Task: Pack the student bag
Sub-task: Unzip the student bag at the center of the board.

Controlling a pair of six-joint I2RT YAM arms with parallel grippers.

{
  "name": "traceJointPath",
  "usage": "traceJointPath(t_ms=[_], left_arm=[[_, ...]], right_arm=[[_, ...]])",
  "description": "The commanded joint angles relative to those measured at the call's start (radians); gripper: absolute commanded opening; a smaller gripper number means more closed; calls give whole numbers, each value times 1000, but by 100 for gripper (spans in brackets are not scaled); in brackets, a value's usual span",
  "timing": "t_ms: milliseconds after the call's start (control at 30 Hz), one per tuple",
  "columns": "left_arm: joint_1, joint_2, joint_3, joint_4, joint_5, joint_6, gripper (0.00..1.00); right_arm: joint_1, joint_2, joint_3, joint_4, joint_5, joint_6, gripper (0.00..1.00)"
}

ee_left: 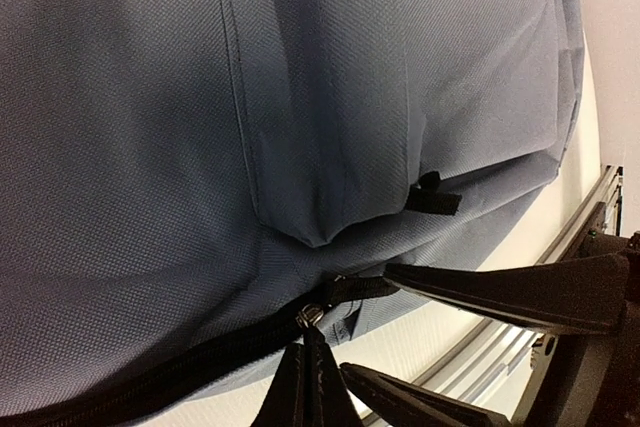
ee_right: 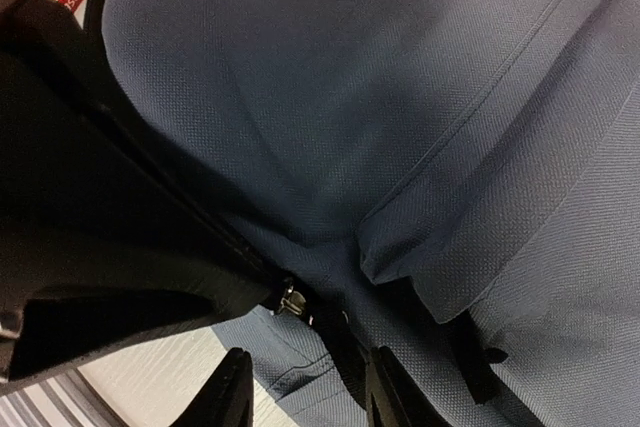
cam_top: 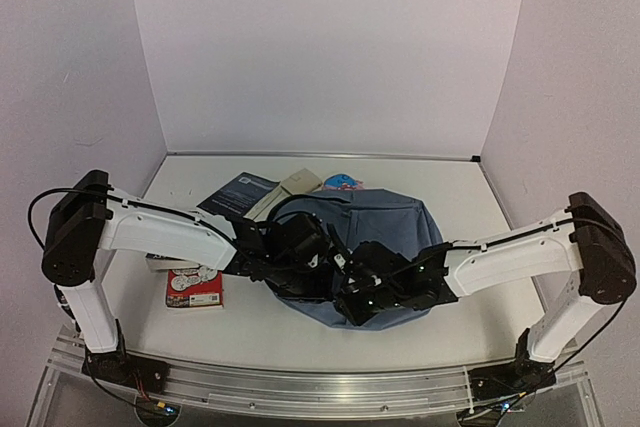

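The student bag (cam_top: 385,215), a grey-blue fabric backpack, lies at the table's middle with its zip edge toward the arms. In the left wrist view the bag (ee_left: 150,127) fills the frame. My left gripper (ee_left: 305,349) is shut on the metal zip pull (ee_left: 311,315) at the end of the black zip (ee_left: 150,379). My right gripper (ee_right: 305,379) is open, its fingers (ee_right: 232,387) either side of the black zip-end tab (ee_right: 350,342) and the bag's edge. Both grippers meet over the bag's near edge in the top view, left gripper (cam_top: 330,265), right gripper (cam_top: 352,299).
A dark book (cam_top: 235,194), a beige flat item (cam_top: 300,183) and a blue-pink item (cam_top: 342,183) lie behind the bag. A red and white box (cam_top: 195,289) lies left of it under the left arm. White walls surround the table; an aluminium rail (cam_top: 320,387) runs along the near edge.
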Motion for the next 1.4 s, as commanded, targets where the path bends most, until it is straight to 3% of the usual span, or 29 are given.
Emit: traceJointPath(t_ms=[0,233,500,900,1367], left_arm=[[9,-48,-2,26,-4,-10,0],[16,-49,-9,28,-5,-11,0],[28,-71,-51,59,-11,-43,0],[41,-113,-106,99,-18,-74,0],[84,-212,-156,9,-66,-52,0]], right_arm=[[11,41,36,18,61,-23,32],[13,82,25,21,107,-15,22],[13,59,-9,34,164,32,0],[13,25,-44,40,214,83,0],[13,11,-74,41,232,123,0]])
